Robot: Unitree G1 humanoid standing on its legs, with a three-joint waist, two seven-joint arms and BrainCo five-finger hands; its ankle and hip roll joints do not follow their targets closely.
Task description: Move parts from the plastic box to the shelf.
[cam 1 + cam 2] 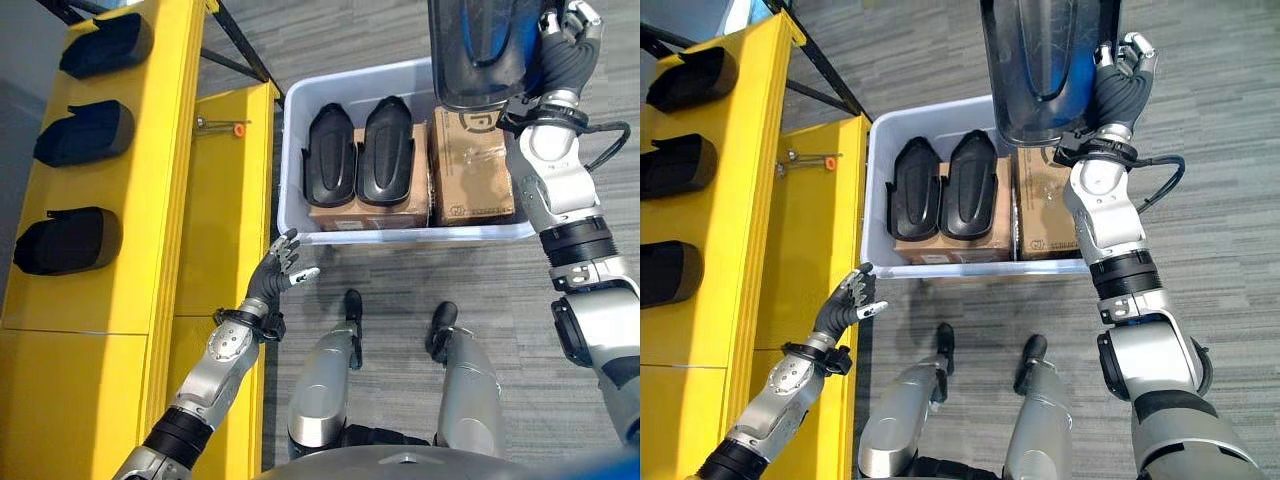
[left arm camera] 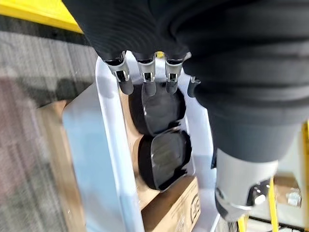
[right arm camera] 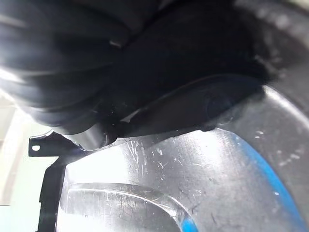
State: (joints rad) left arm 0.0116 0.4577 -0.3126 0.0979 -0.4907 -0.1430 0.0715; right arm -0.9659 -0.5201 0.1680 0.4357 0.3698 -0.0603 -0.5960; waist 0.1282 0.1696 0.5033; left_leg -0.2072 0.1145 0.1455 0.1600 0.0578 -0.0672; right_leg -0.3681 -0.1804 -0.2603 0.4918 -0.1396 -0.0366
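Note:
My right hand (image 1: 568, 45) is raised high over the far right of the white plastic box (image 1: 291, 150), shut on a large black shell-shaped part (image 1: 480, 50) whose glossy inner face (image 3: 169, 188) looks toward me. Two more black parts (image 1: 330, 155) (image 1: 388, 150) lie side by side in the box on a cardboard carton (image 1: 345, 215). My left hand (image 1: 275, 272) hovers open, fingers (image 2: 145, 72) straight, just in front of the box's near left corner beside the yellow shelf (image 1: 170, 200). Three black parts (image 1: 105, 45) (image 1: 85, 132) (image 1: 68, 240) sit in a row on the shelf.
A second cardboard carton (image 1: 470, 165) fills the box's right side. A small wrench with an orange end (image 1: 220, 126) lies on the shelf's lower yellow ledge. Black frame bars (image 1: 240, 50) cross behind the shelf. Grey carpet surrounds the box.

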